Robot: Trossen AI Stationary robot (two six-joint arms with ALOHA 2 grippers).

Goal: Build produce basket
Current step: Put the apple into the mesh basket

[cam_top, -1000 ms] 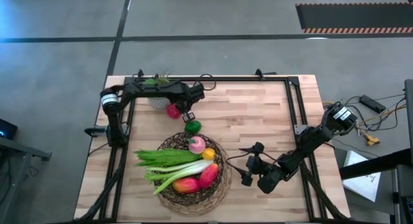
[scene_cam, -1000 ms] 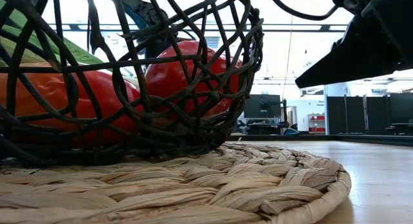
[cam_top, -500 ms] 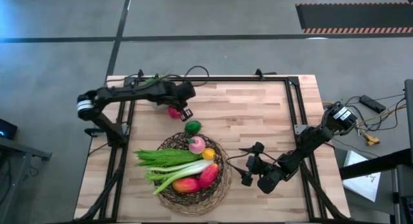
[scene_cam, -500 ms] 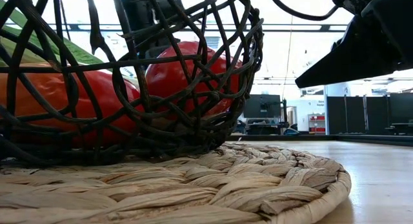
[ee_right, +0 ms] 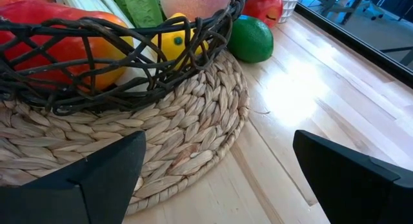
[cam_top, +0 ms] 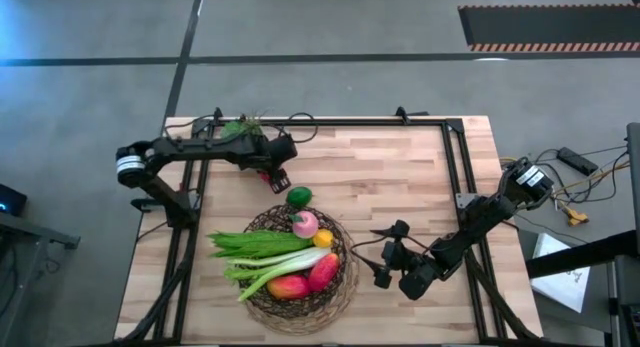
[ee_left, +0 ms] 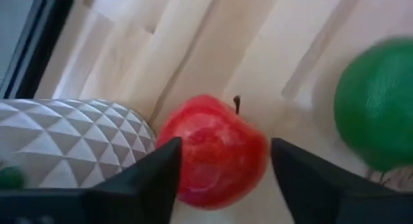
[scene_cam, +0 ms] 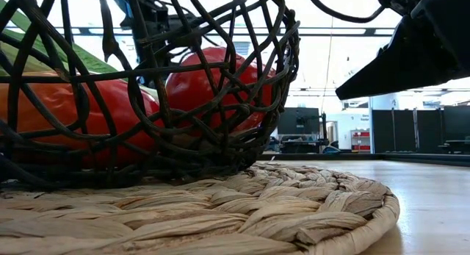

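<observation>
The dark wicker basket (cam_top: 343, 249) stands on a round straw mat (ee_right: 193, 121) at the table's near middle. In it lie the leafy bunch (cam_top: 250, 244), leek (cam_top: 268, 274), two red-orange fruits (cam_top: 290, 285), lemon (cam_top: 323, 239) and peach (cam_top: 305, 224). The lime (cam_top: 298, 197) lies on the table just beyond the basket. The red apple (ee_left: 213, 152) sits on the table beside a white pot (ee_left: 71, 140). My left gripper (cam_top: 277, 177) is half open, above the apple. My right gripper (cam_top: 379, 255) is open and empty, right of the basket. My left gripper comes at the red apple slanting down from the table's far left. Its two fingers (ee_left: 145, 179) are still above the apple. They do not touch it. The apple sits on the table, its stem up.
The white patterned pot (cam_top: 243, 155) with a green plant stands at the far left, close to the apple. A black frame rail (cam_top: 330, 122) runs along the table's far and side edges. Bare wood lies between the basket and the far right corner.
My left gripper has gone a little toward the table's left edge, from beside the lime to over the red apple, and its arm has drawn back toward the left. The apple, lime and basket have stayed put.
</observation>
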